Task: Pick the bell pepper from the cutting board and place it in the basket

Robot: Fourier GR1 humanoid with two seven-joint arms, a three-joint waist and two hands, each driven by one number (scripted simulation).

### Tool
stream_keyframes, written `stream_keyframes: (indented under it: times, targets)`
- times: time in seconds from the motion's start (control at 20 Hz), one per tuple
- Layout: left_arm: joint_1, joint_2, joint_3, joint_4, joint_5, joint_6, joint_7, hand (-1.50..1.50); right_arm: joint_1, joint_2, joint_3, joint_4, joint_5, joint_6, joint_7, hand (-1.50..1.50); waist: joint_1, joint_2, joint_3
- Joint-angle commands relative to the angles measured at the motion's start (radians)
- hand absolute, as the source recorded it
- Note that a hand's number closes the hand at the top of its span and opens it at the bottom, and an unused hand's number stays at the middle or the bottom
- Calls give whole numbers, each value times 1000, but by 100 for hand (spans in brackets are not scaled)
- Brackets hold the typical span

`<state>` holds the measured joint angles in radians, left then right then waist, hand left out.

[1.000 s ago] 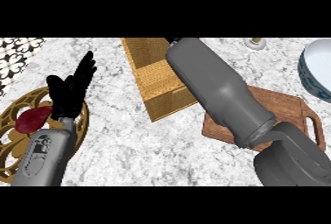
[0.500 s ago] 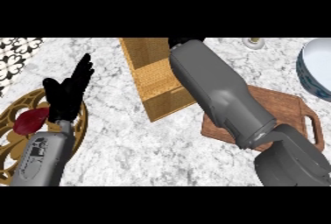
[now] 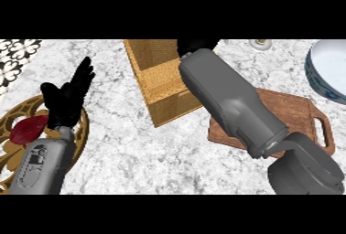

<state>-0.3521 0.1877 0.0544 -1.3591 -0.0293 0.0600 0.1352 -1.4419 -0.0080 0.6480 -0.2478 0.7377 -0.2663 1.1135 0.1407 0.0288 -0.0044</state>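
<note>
Head view: the left hand [image 3: 66, 98] rests upright at the left, fingers released, over a gold trivet [image 3: 13, 116]. The right hand [image 3: 197, 45] is at the basket's [image 3: 165, 87] far end, mostly cut off, so its grasp cannot be told. The bell pepper is hidden. The cutting board [image 3: 300, 114] lies beside the basket on the worktop [image 3: 135, 155].

Up top, the right hand [image 3: 197, 45] is cut off over the basket [image 3: 162, 91], itself clipped there; right forearm [image 3: 229, 105] covers much of the cutting board [image 3: 297, 114]; bowl [image 3: 315, 75] clipped at right.

The counter [image 3: 135, 160] looks like veined marble, the cutting board [image 3: 297, 112] smooth wood, the basket [image 3: 169, 101] woven wicker.
</note>
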Motion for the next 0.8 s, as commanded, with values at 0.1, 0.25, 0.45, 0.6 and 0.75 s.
stream_keyframes:
  times: [0.1, 0.25, 0.45, 0.6, 0.75]
  targets:
    - [5, -10, -16, -22, -10, 3, 7, 0, 33, 7, 31, -14, -18, 47, 131, 150, 5, 2, 1]
    - [-9, 0, 2, -37, 6, 3, 36, 0, 69, 7, 47, -6, -12, 14, 121, 150, -1, 2, 2]
    - [-20, 13, 14, -21, 13, -11, 18, 0, 52, 7, 36, -19, -46, 67, 131, 150, 8, 5, 1]
    - [-26, 15, 9, -51, 16, -11, 72, 0, 55, 7, 21, -28, -75, 86, 120, 150, -3, -1, 2]
    - [21, 9, -7, -43, -15, 2, 24, 0, 94, 7, 23, -14, -87, 54, 110, 150, 4, 7, 2]
